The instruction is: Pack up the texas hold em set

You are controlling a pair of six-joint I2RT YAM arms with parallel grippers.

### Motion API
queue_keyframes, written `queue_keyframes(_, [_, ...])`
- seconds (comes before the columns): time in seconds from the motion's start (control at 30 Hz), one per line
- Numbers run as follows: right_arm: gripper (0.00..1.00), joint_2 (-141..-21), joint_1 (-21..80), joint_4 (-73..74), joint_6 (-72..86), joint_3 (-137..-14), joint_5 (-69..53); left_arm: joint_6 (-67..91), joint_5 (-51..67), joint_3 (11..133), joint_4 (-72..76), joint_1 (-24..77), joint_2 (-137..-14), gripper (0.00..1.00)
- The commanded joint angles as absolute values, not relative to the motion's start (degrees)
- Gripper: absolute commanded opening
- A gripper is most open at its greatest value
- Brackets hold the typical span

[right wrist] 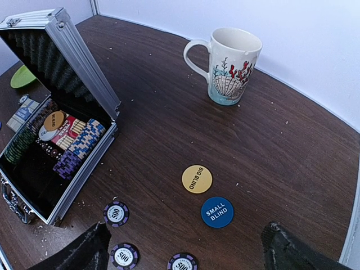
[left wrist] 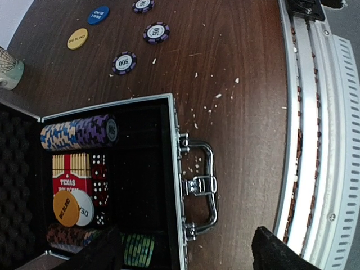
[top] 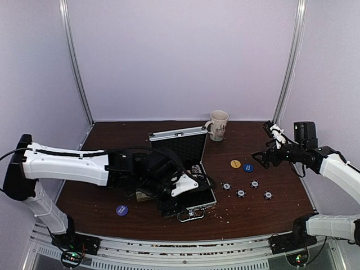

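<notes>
Nearest to us, a purple round button (top: 122,210) lies alone on the dark wooden table (top: 281,208), well apart from the other loose pieces on the right. Just beyond it the left claw (left wrist: 188,256) hangs over the front edge of the silver briefcase (left wrist: 174,152). Its two fingers (left wrist: 281,250) are spread wide with nothing between them. The case's handle (left wrist: 207,185) lies just ahead of that gap, and we cannot tell whether the claw touches it. The briefcase stands open near the table's middle, its lid (top: 179,143) upright at the back. Inside we see a row of blue and purple chips (left wrist: 79,132), a red Texas Hold'em card box (left wrist: 71,181), dark red dice (left wrist: 100,169), and an orange Big Blind button (left wrist: 66,209) lying over a white dealer button (left wrist: 86,212). Darker chip rows (left wrist: 138,248) sit at the end nearest the left claw. To the right of the case, four purple 500 chips (top: 241,193) lie flat and scattered on the wood. The right claw (right wrist: 188,253) hovers by them, equally wide apart and empty. Beyond the chips a yellow Big Blind button (right wrist: 197,179) and a blue Small Blind button (right wrist: 217,212) lie just beside each other. Farthest back, the seashell mug (right wrist: 230,64) stands upright near the rear wall. A green plate (right wrist: 21,76) shows on the side of the case away from the right claw.
</notes>
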State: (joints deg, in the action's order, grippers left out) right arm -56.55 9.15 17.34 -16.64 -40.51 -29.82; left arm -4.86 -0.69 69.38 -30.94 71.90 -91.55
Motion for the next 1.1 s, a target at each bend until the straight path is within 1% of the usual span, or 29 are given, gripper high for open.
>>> queue_keyframes(0.0, [0.95,-54.07,9.50,16.13,-18.47,-39.58,-30.60,-6.32,-0.79,75.91,-29.56,72.07,-98.68,0.81])
queue_keyframes(0.23, [0.95,-54.84,9.40,16.40,-19.12,-39.54,-29.76,-4.91,-1.70,84.05,-29.61,71.67,-108.45,0.75])
queue_keyframes(0.37, [0.95,-55.90,9.38,16.67,-19.25,-39.88,-29.29,-3.29,-3.78,87.01,-29.80,71.23,-112.44,0.74])
queue_keyframes(0.5, [0.95,-56.16,9.40,16.74,-19.41,-39.93,-29.03,-1.34,-4.40,87.17,-28.64,69.44,-113.93,0.71])
queue_keyframes(0.7, [0.95,-56.57,9.40,16.71,-19.56,-40.13,-28.76,-1.96,-0.09,86.92,-28.00,68.05,-115.37,0.69])
queue_keyframes(0.87, [0.95,-57.03,9.40,16.84,-19.77,-40.30,-28.53,-3.67,5.81,86.42,-27.97,67.69,-116.29,0.69])
queue_keyframes(1.07, [0.95,-56.91,9.45,16.96,-20.13,-40.31,-28.04,-3.46,2.35,86.66,-28.53,66.77,-117.68,0.64])
